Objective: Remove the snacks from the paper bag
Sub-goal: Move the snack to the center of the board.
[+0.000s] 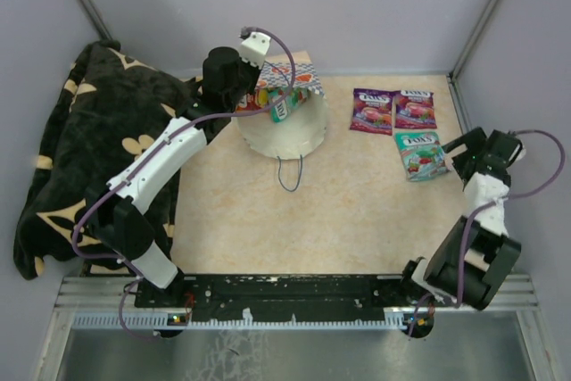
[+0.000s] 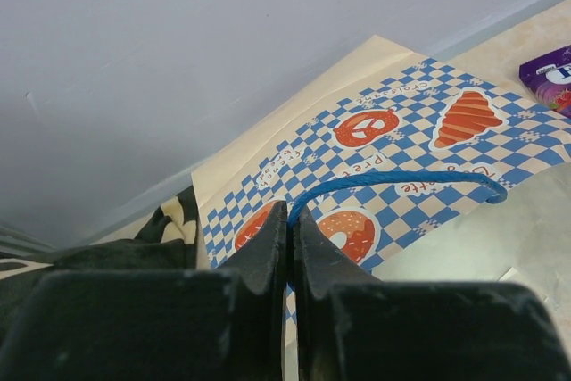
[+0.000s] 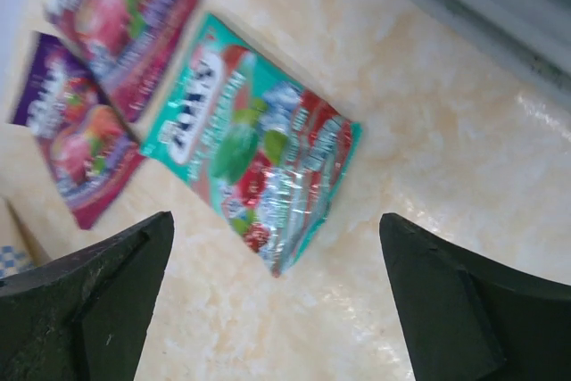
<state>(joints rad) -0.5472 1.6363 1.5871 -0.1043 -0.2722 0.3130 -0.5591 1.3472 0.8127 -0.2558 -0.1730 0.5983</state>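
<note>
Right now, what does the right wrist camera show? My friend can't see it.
A teal snack packet lies flat on the beige table, between the wide-open fingers of the right gripper. Two purple-pink packets lie side by side beyond it, toward the upper left.

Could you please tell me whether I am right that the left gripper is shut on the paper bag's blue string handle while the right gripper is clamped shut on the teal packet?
Not quite: the right gripper is open, jaws wide apart, with the teal packet lying free on the table, as the right wrist view shows. The left gripper is indeed shut on the blue string handle.
</note>
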